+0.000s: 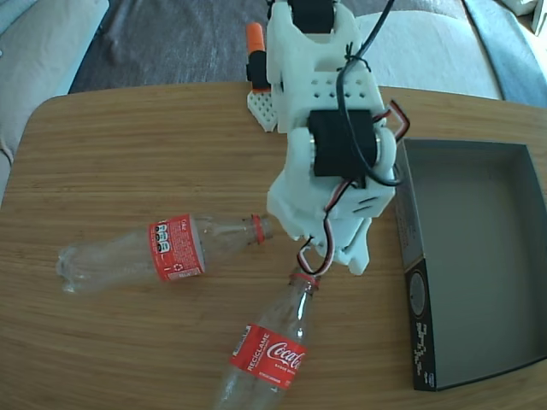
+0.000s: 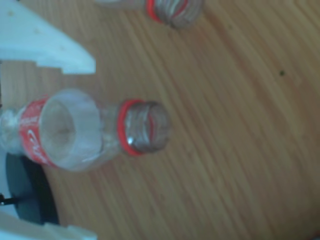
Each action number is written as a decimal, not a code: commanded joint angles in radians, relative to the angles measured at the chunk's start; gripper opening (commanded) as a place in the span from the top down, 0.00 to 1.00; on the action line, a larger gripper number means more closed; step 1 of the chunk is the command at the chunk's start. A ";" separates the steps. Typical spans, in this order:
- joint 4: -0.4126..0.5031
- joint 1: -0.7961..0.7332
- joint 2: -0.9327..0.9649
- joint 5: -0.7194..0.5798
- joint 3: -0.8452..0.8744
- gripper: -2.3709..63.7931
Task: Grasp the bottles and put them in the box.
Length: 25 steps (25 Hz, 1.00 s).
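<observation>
**Nearly over the neck: arm lines up on the nearer bottle**

Right now the white arm leans out over the wooden table [image 1: 128,154], and its gripper [image 2: 65,145] hangs above the neck of one bottle [image 1: 269,350]. That bottle lies on its side, its open mouth pointing toward twelve o'clock in the fixed view and its body running down toward six. In the wrist view the same bottle sits squarely between the two white fingers [image 2: 50,50], which stand wide apart, one above it and one below, touching nothing. The red neck ring [image 2: 122,127] falls just past the fingertips, so I judge the arm is aiming for the shoulder or neck, where the plastic is narrow and stiff enough to pinch.

A second bottle [image 1: 145,252] lies at about nine o'clock from the gripper, its mouth pointing toward three o'clock and ending near the first bottle's mouth; the two necks almost meet but do not touch. That closeness matters: a finger coming down on the far side could nudge the other neck.

Over at three o'clock, the box [image 1: 414,256] sits open and empty, its long side roughly parallel to the held-out arm. Neither bottle is in it yet, so the task looks barely begun. An orange-tipped object [image 1: 255,47] stands by the arm's base at twelve o'clock.
</observation>
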 commanded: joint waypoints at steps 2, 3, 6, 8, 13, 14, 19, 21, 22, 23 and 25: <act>-0.002 0.011 -0.021 -0.066 -0.052 0.36; -0.003 0.018 -0.037 -0.075 -0.054 0.36; -0.003 0.048 -0.100 -0.078 -0.103 0.35; -0.005 0.069 -0.147 -0.077 -0.144 0.35; -0.086 0.107 -0.247 -0.066 -0.230 0.35; -0.110 0.112 -0.256 -0.064 -0.235 0.35; -0.144 0.112 -0.270 -0.017 -0.224 0.35; -0.138 0.107 -0.270 0.000 -0.213 0.35; -0.141 0.095 -0.267 0.006 -0.201 0.35; -0.141 0.084 -0.265 0.011 -0.193 0.35; -0.141 0.060 -0.268 0.025 -0.189 0.35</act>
